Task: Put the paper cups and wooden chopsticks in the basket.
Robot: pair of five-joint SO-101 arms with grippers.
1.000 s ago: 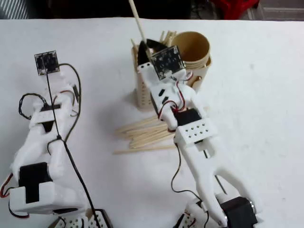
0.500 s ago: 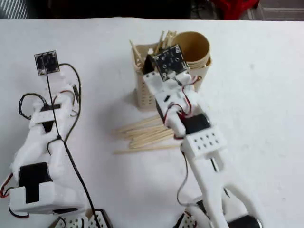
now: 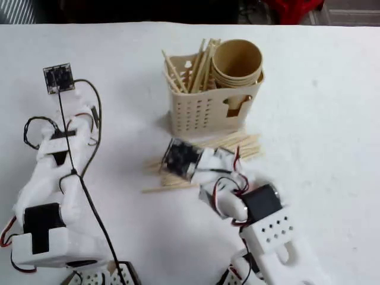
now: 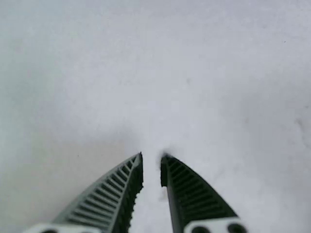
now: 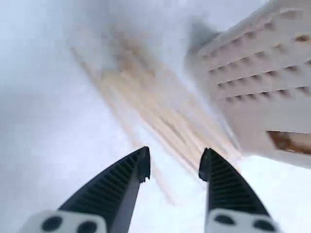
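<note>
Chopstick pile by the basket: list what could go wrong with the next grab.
1. The open right gripper hangs over a dense pile of loose chopsticks; closing could pinch several or scatter them.
2. The pile lies close beside the basket, so a finger might bump its wall and tip the chopsticks standing inside.

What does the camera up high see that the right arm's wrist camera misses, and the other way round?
High view alone of the two: stacked paper cups and upright chopsticks inside the basket, plus the left arm. Right wrist view alone: the right gripper, open. Both: the basket and the loose chopsticks lying on the table beside it.
</note>
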